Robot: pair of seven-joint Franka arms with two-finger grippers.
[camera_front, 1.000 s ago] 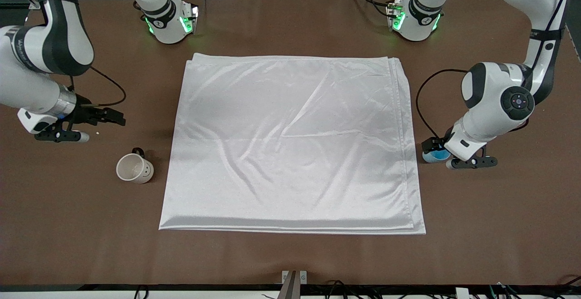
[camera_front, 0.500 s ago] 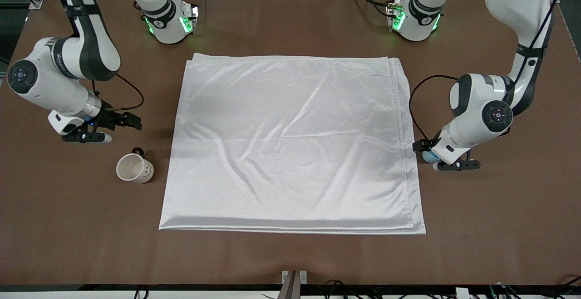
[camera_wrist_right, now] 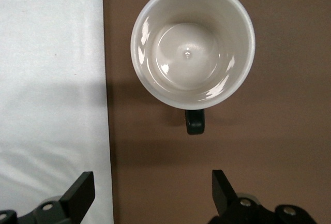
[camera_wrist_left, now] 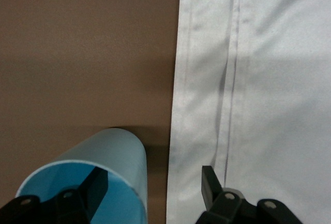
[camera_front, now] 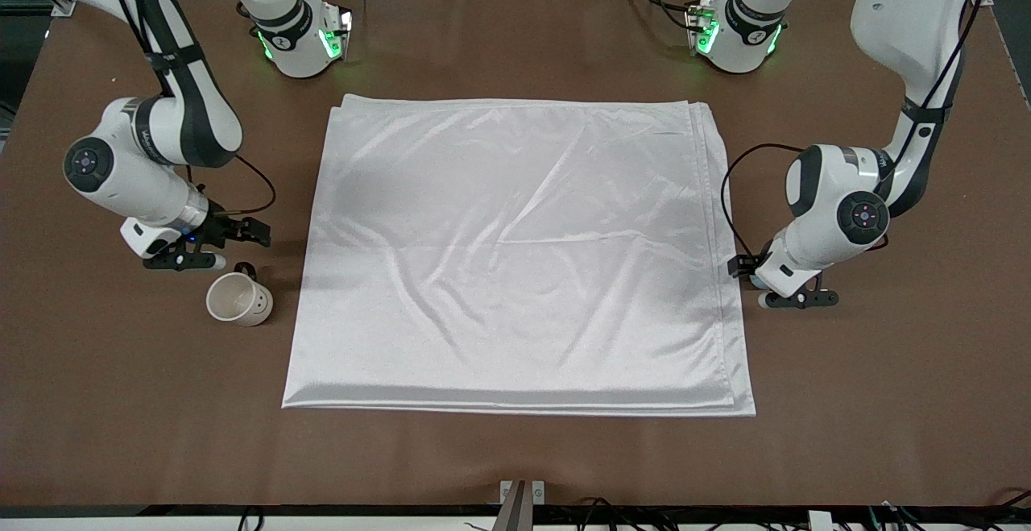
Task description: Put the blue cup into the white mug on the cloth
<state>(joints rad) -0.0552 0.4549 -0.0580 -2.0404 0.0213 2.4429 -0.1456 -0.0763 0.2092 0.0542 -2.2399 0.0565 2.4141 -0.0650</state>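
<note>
The left gripper (camera_wrist_left: 150, 195) stands open, one finger inside the blue cup (camera_wrist_left: 111, 164) on the tabletop just off the cloth's (camera_front: 515, 257) edge at the left arm's end; an uneven pinch on the rim could tip it. The right gripper (camera_front: 242, 234), jaws spread and empty, hovers near the mug (camera_front: 238, 299), which is not yet on the cloth; nothing blocks either.
</note>
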